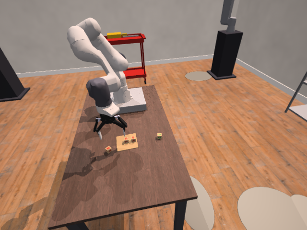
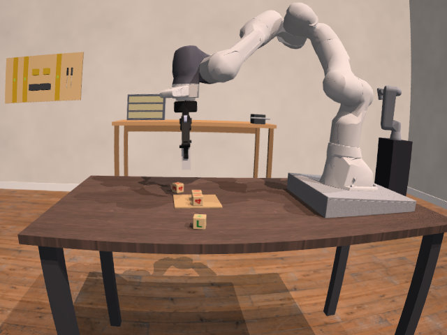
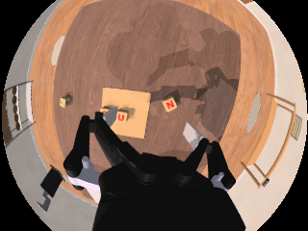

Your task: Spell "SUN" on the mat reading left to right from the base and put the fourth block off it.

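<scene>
The mat [image 1: 128, 146] [image 2: 213, 203] [image 3: 135, 130] lies flat. The S block [image 1: 133, 139] [image 2: 197, 199] and the U block [image 1: 126, 140] [image 3: 121, 116] stand on it side by side, S left of U as seen from the base. A finger mostly hides S in the wrist view, where U reads upright. The N block [image 1: 108, 149] [image 2: 177, 188] [image 3: 169, 104] lies on the table off the mat, beyond the U side, letter up and turned slightly. The fourth block [image 1: 159, 136] [image 2: 199, 221] [image 3: 64, 102], with green marks, is off the mat beyond S. My gripper [image 1: 112, 135] [image 2: 186, 165] [image 3: 152, 121] is open and empty, high above the table.
The robot's pale base plinth [image 1: 134, 107] [image 2: 368, 207] stands at one end of the table [image 1: 148, 183] [image 2: 108, 223]. A red cart [image 1: 134, 73] is on the floor behind the base. A wooden bench [image 2: 216, 125] stands beyond the table in the exterior view.
</scene>
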Robot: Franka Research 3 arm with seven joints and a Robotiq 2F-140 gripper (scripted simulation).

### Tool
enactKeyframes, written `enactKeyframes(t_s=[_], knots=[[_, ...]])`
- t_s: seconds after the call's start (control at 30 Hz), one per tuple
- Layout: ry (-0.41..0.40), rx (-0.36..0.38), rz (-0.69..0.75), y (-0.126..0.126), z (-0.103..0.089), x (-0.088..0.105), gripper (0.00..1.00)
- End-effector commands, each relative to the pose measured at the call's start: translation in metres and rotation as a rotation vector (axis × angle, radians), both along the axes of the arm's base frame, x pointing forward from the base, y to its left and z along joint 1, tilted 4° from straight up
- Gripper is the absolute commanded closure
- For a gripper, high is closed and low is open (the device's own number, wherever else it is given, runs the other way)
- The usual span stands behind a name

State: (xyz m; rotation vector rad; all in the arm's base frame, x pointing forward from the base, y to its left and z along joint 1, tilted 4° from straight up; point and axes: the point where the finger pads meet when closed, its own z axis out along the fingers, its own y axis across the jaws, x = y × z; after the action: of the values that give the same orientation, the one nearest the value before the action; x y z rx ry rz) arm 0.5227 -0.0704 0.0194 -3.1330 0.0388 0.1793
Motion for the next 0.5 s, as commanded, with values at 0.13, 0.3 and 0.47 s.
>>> enactKeyframes(t_s=[0.13,0.3,0.47], knots=[[-0.008,-0.016,-0.203,-0.006,0.002,0.006,0.0],[-0.01,-0.025,-0.276,-0.01,0.002,0.008,0.0],[-0.012,-0.034,-0.357,-0.014,0.003,0.01,0.0]])
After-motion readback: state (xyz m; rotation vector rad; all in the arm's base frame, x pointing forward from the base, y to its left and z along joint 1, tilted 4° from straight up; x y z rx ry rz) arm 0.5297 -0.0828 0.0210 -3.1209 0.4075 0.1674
